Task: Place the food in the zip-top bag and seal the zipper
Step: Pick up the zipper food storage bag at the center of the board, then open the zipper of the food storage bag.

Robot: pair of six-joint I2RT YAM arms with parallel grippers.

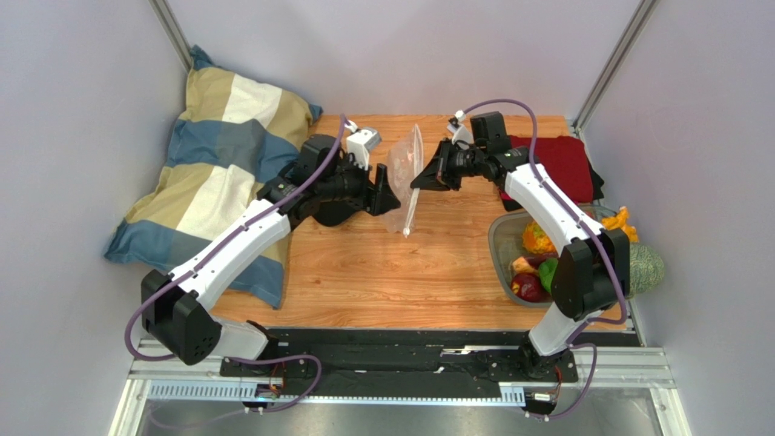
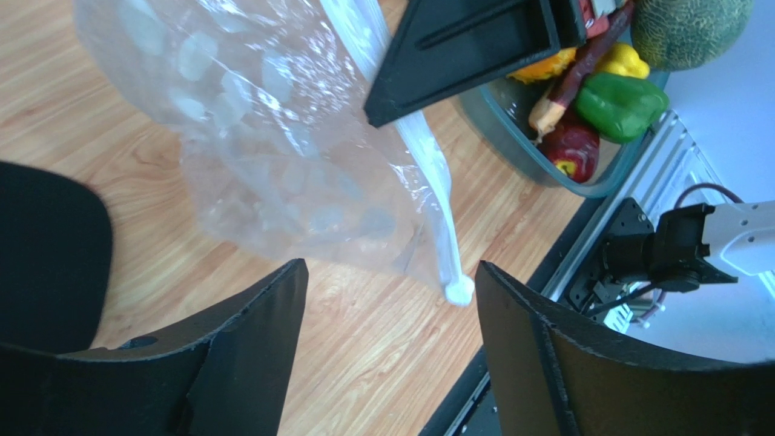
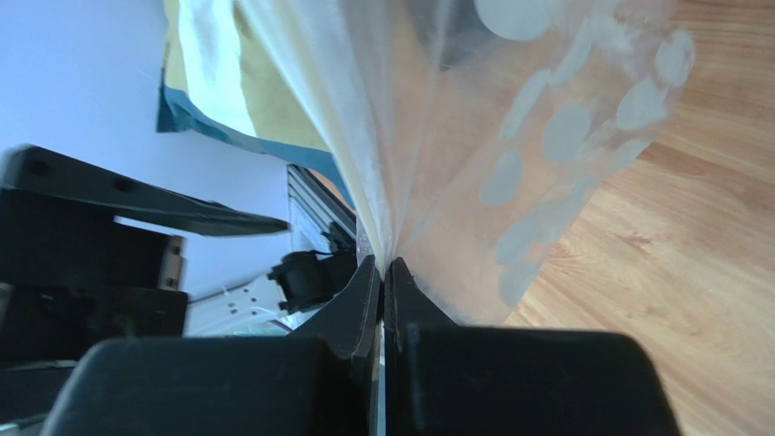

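The clear zip-top bag with white dots hangs above the table, held up by its mouth edge. My right gripper is shut on that edge; in the right wrist view the jaws pinch the film of the bag. The whitish zipper runs down to its white end tab. My left gripper is open and empty, just short of the bag; it also shows in the top view. The food, including a green pepper and red fruit, lies in the grey tray.
A striped pillow fills the left side. A red cloth lies at the back right. A green melon sits right of the tray. A black object lies under my left arm.
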